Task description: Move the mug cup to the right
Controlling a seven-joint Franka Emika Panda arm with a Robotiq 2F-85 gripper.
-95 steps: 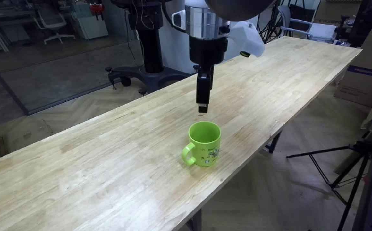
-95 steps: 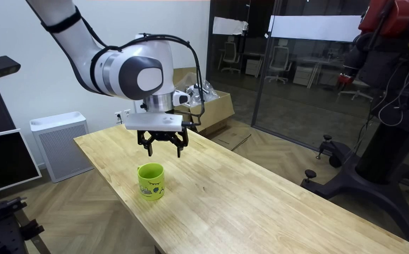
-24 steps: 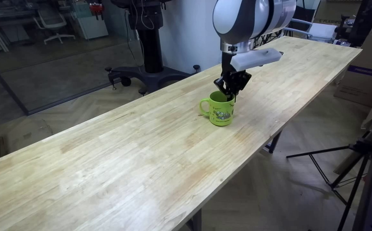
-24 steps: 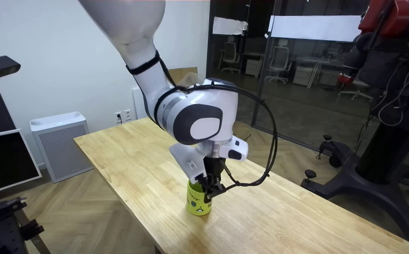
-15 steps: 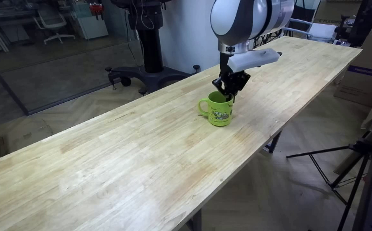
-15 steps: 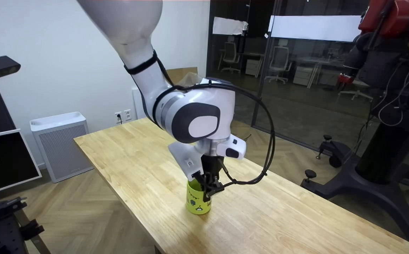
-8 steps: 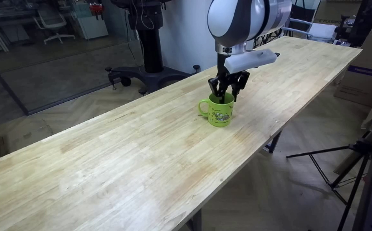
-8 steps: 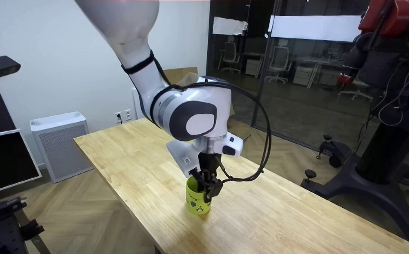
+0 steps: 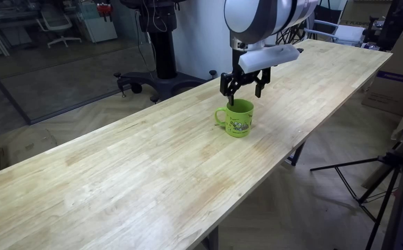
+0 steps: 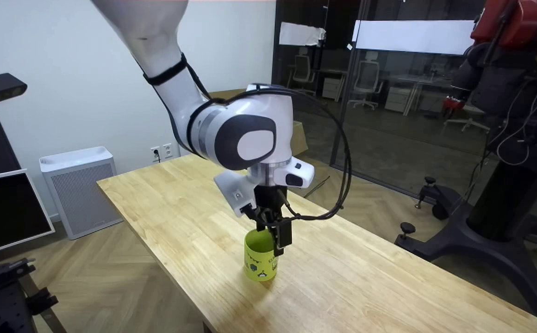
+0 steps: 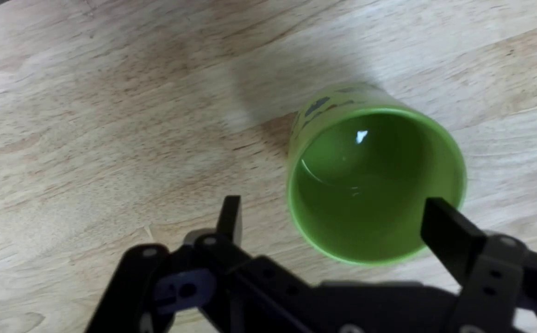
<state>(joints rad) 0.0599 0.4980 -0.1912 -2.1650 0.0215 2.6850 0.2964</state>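
The lime-green mug cup [image 9: 239,122] stands upright on the wooden table [image 9: 135,173]. Its handle points left in that exterior view; the handle is hidden in the exterior view where the mug [image 10: 258,263] is partly behind a finger. My gripper [image 9: 245,99] is open and empty, with its fingertips near the height of the mug's rim. In the wrist view, the gripper [image 11: 333,206] has one finger left of the mug [image 11: 370,185] and the other overlapping its lower right rim. Whether a finger touches the rim cannot be told.
The table's long edge [image 9: 243,194] runs beside the mug, with a tripod [image 9: 392,159] on the floor beyond. A dark wheeled stand [image 10: 490,231] is beyond the opposite edge. An air purifier [image 10: 83,194] and a monitor [image 10: 9,212] stand off the table.
The mug was moved along the table, rightward in both exterior views, compared with the oldest frames. In the last second the gripper opened, let go of the mug's wall and rose; the mug stayed put.
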